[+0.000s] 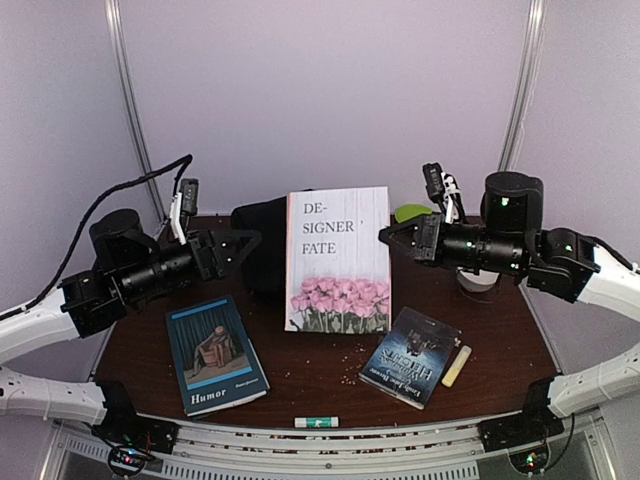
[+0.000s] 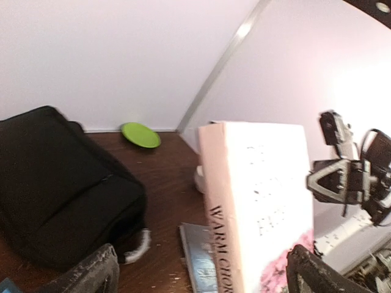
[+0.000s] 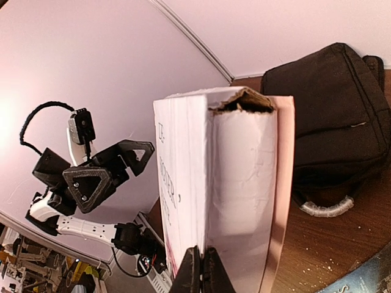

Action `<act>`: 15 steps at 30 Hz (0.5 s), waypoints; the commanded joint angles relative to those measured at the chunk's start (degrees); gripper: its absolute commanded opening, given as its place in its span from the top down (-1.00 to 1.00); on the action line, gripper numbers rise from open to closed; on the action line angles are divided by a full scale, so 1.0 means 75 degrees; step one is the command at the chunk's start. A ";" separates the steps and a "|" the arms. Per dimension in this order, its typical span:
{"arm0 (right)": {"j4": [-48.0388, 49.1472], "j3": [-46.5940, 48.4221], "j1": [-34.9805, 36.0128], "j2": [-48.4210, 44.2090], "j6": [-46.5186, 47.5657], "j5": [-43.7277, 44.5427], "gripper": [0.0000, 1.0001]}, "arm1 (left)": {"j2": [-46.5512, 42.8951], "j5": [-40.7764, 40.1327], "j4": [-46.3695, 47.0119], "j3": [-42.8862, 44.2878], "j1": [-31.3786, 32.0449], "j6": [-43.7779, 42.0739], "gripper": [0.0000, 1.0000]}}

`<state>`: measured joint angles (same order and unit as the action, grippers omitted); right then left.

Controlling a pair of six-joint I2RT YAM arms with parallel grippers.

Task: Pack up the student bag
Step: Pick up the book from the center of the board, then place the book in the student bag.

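Finds the student bag (image 1: 262,250) lying at the back of the worktop (image 1: 320,385), just left of centre in the top view and largely hidden behind a tall pale book (image 1: 337,260) stood on end with its cover toward the camera. Seems to have that book upright for a reason: ready to be taken by its edges and fed into the bag behind it. Shows the right jaws clenched on nothing, tips right at the book's right edge at mid-frame, likely steadying it; cannot tell whether touching. Shows the left jaws released wide, apart from the book's left edge and in front of the bag, probably lined up for a grasp. Has a blue book (image 1: 215,355), a dark book (image 1: 410,355), a pale stick (image 1: 456,365) and a small tube (image 1: 316,422) lying flat along the lower part of the top view, presumably for packing too. Gives only the title and pink flowers from above; adds, from the left wrist, the spine lettering at lower centre, a green plate (image 2: 140,134) left of centre and the bag's pale handle (image 2: 137,244). Adds, from the right wrist, a ragged tear at the top of the book's edge, unseen elsewhere, with the bag at upper right and no opening visible.
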<state>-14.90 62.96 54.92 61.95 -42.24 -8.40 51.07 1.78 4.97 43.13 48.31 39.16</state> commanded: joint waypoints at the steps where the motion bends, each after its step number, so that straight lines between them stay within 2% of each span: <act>1: 0.0549 0.0005 -0.0056 -0.0309 0.0315 -0.0593 1.00 | 0.0391 0.2563 0.1764 0.0348 -0.0042 0.0134 -0.96; 7: 0.1082 -0.0093 -0.0062 -0.0508 0.0345 -0.1029 1.00 | 0.1006 0.3573 0.2348 0.0687 -0.0064 0.0647 -0.96; 15: 0.1183 -0.0011 -0.0058 -0.0643 0.0478 -0.1412 1.00 | 0.1261 0.3725 0.2443 0.0820 -0.0147 0.0822 -0.96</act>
<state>-9.93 62.30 54.81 58.72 -39.79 -16.21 60.31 27.14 19.05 47.29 47.70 44.25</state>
